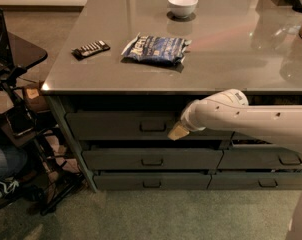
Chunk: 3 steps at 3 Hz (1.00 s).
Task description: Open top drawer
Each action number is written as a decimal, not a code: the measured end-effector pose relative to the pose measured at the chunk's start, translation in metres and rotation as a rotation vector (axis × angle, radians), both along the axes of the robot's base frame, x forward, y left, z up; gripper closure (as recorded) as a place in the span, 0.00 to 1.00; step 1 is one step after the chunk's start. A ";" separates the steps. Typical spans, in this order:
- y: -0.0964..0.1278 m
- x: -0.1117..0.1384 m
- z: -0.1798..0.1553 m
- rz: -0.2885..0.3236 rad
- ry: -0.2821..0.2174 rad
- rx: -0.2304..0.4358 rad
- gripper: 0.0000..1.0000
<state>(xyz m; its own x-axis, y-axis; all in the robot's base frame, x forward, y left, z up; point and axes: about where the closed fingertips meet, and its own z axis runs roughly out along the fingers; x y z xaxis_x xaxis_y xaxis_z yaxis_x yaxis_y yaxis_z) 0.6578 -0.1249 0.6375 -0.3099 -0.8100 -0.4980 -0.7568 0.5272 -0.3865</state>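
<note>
The top drawer (111,125) is the wide dark grey front just under the counter's front edge, with a small rectangular loop handle (152,126) at its centre. It looks closed or nearly so. My white arm (251,118) reaches in from the right across the drawer fronts. My gripper (178,131), with its tan tip, is in front of the top drawer, just right of the handle and at about its height. I cannot tell whether it touches the handle.
Shallower drawers (152,159) lie below, and narrower ones (281,158) sit to the right. On the grey countertop (231,59) are a blue snack bag (155,49), a white bowl (182,4) and a dark bar (91,49). A black stand (21,129) and a person's leg (6,164) are at the left.
</note>
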 end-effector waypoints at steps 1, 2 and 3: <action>0.000 0.000 0.000 0.000 0.000 0.000 0.42; 0.000 0.000 0.000 0.000 0.000 0.000 0.65; 0.000 0.000 0.000 0.000 0.000 0.000 0.89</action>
<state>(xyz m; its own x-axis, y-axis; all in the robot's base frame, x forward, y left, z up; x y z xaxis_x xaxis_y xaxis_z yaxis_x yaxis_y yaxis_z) 0.6578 -0.1249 0.6377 -0.3098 -0.8100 -0.4979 -0.7568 0.5271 -0.3865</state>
